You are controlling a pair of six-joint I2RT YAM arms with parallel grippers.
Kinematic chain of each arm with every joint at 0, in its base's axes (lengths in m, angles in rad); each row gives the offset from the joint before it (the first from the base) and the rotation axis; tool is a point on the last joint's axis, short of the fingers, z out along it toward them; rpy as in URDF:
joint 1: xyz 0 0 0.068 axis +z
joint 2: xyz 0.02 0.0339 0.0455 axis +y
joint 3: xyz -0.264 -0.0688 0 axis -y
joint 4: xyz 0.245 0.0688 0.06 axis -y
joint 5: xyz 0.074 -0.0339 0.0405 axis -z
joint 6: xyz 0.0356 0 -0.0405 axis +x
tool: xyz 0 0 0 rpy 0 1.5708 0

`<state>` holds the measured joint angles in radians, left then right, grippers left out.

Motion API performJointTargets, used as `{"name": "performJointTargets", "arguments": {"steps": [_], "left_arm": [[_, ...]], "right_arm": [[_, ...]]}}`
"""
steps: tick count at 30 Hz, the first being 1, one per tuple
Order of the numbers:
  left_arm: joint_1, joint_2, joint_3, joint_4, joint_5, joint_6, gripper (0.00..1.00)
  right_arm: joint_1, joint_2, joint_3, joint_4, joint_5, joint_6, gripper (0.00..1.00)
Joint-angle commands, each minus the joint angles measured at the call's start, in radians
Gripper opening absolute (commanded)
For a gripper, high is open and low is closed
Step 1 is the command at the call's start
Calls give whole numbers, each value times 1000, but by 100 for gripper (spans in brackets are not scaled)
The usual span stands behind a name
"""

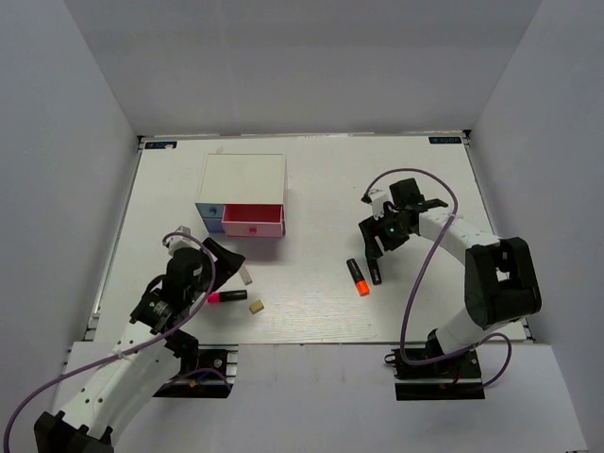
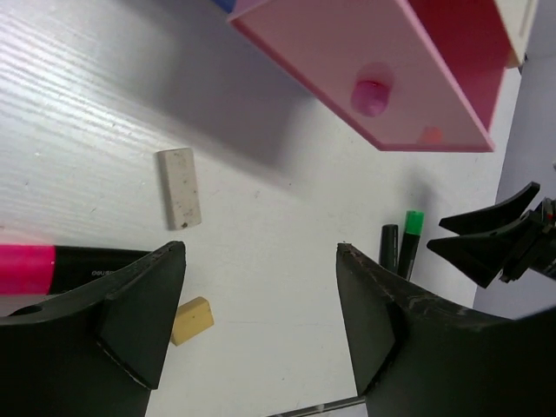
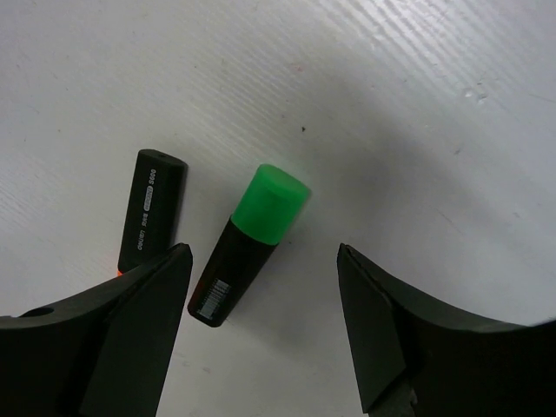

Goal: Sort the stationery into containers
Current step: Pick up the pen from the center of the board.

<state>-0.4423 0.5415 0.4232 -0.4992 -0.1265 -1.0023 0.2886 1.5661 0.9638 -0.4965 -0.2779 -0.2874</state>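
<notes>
**Operator:** What is the state of the left gripper (image 2: 261, 304)?

**Technician:** Its fingers (image 2: 143, 313) are spread with nothing between them. It hangs well above the table (image 1: 330, 316). Nearest the bases lie the tan eraser (image 2: 192, 320) and the pink pen (image 2: 52, 267). The white eraser (image 2: 179, 188) lies just beyond, apart from both. The gap centres on bare table, so which item it is meant for cannot be told.

**Operator:** And the right gripper (image 3: 265, 321)?

**Technician:** It is also spread and empty, and it hovers over the green pen (image 3: 248, 261). That pen lies flat, cap pointing away, with its barrel running up through the gap. The fingers therefore stand on either side of the barrel, which suggests a grasp of this pen comes next. The orange pen (image 3: 152, 208) lies just beside it, roughly parallel and not touching. One finger would come down between the two pens and could nudge the orange one.

**Operator:** Where are the containers?

**Technician:** The box (image 1: 243, 175) sits farther back, on the left arm's side. Its pink drawer (image 1: 253, 228) is drawn out toward the arms, so its inside faces up, likely for drops from above. The blue drawer (image 1: 209, 219) sits beside it. Whether that one is drawn out cannot be told.

**Operator:** How far along is the task?

**Technician:** Every item in view lies on the table. The drawer contents are not visible. Sorting appears to be at an early stage.
</notes>
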Motion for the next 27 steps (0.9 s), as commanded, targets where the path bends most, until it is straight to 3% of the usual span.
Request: {"name": "performJointTargets", "arguments": {"steps": [1, 9, 15, 18, 19, 23, 27], "left_arm": [[-4, -11, -9, -68, -45, -70, 80], [-4, -115, -27, -170, -122, -270, 81], [5, -117, -27, -228, -140, -418, 82], [5, -88, -27, -228, -150, -437, 82], [5, -63, -27, -228, -150, -452, 82], [5, 21, -6, -275, -150, -505, 82], [5, 107, 34, -321, -140, -538, 84]], "right_arm": [[40, 15, -19, -1, 14, 40, 74], [93, 48, -63, 44, 94, 100, 72], [126, 69, -92, 75, 177, 143, 62], [130, 66, -86, 76, 171, 143, 45], [130, 64, -82, 72, 169, 134, 33], [126, 40, -54, 55, 125, 79, 12], [124, -20, -7, 47, 44, 8, 4]]}}
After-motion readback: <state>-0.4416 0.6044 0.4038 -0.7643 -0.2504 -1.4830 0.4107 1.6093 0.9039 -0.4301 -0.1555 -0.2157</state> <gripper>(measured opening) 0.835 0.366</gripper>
